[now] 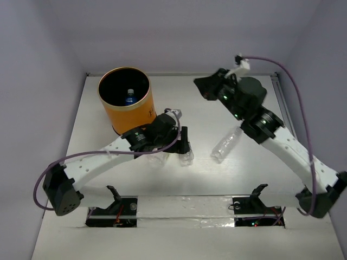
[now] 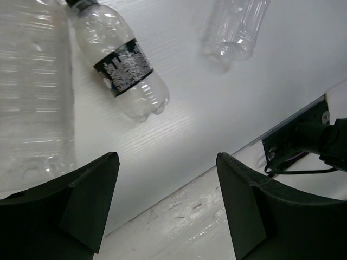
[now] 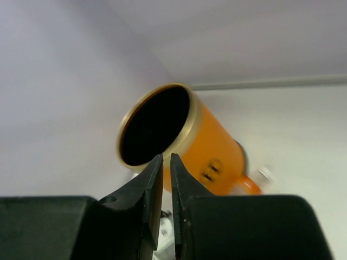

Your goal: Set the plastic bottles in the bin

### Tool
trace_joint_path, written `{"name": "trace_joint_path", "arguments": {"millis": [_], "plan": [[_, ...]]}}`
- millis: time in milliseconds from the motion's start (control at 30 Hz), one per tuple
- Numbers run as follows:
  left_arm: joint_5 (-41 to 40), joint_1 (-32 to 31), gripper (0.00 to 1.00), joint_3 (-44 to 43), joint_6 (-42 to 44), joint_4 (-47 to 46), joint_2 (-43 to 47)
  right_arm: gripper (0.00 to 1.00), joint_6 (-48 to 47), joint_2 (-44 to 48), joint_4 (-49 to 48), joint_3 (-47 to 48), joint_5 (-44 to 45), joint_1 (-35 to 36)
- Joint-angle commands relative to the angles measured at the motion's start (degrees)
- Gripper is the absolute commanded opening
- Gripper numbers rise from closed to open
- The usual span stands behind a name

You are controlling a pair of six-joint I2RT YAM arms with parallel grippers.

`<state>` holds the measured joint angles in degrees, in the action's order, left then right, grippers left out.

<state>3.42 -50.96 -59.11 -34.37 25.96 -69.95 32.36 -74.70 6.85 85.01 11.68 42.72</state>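
Setting: robot test cell, laboratory type.
Evidence:
- White table (image 1: 244,179) boxed in by plain pale-lavender walls (image 1: 179,32), which stand behind the orange bin (image 1: 130,116), close by its left side and well off to its right.
- Two white-and-black robot arms. The left arm (image 1: 92,165) is just in front of the bin and the right arm (image 1: 293,149) is well to its right.
- Purple cable (image 1: 295,81) looped over the right arm, far right of the bin.
- Black mounting brackets (image 1: 115,194) with exposed wiring, set in cut-outs at the table's near edge, well in front of the bin.

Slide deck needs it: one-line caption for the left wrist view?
Open left gripper above a small clear black-labelled plastic bottle, between a large ribbed clear bottle and another clear bottle.
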Motion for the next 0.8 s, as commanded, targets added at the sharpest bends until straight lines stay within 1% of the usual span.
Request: {"name": "trace_joint_path", "arguments": {"millis": [0,33,67,100,167,200,267,333,400,467,533,700,767], "plan": [[-2.89,-3.35,0.70,-4.34,-2.36,-0.73,-5.27,0.17,5.95,9.36,7.36,-12.80,1.50,-5.00],[-6.03,-3.88,0.71,-4.78,-2.98,-0.64,-7.98,0.19,7.01,12.26,8.43,-15.38,1.50,-6.67],[-6.84,-4.84,0.71,-5.65,-4.29,-0.56,-9.40,0.22,7.36,18.12,9.22,-17.75,1.50,-7.38],[-7.81,-4.85,0.71,-6.10,-5.00,-0.38,-10.72,0.28,7.45,20.88,11.06,-21.69,1.33,-7.39],[-9.74,-5.99,0.71,-8.11,-6.75,0.23,-14.32,0.39,7.28,27.46,13.18,-24.44,0.80,-8.09],[-10.27,-5.99,0.72,-9.17,-7.28,0.41,-15.73,0.46,7.02,29.06,15.10,-25.41,0.19,-8.09],[-13.16,-7.39,0.76,-12.58,-7.99,2.42,-19.59,0.52,6.14,32.40,17.05,-27.70,-2.79,-8.09],[-16.50,-7.40,0.78,-14.79,-9.22,4.10,-23.45,0.58,6.14,34.17,19.68,-29.89,-4.12,-8.09],[-18.00,-7.40,0.78,-16.73,-10.01,5.24,-25.66,0.64,6.57,37.23,21.35,-31.48,-5.09,-8.09],[-19.94,-7.40,0.78,-17.87,-10.36,6.12,-28.65,0.67,6.93,39.18,22.41,-33.15,-5.88,-8.09],[-21.17,-7.40,0.78,-19.63,-10.89,7.79,-31.45,0.68,6.75,41.73,24.43,-33.68,-7.37,-8.09],[-22.05,-7.40,0.78,-21.48,-12.30,9.81,-33.67,0.68,6.31,46.21,28.12,-35.18,-13.07,-8.09],[-22.49,-7.40,0.78,-21.48,-12.91,10.17,-33.84,0.70,6.14,47.70,28.92,-35.53,-13.26,-8.09]]}}
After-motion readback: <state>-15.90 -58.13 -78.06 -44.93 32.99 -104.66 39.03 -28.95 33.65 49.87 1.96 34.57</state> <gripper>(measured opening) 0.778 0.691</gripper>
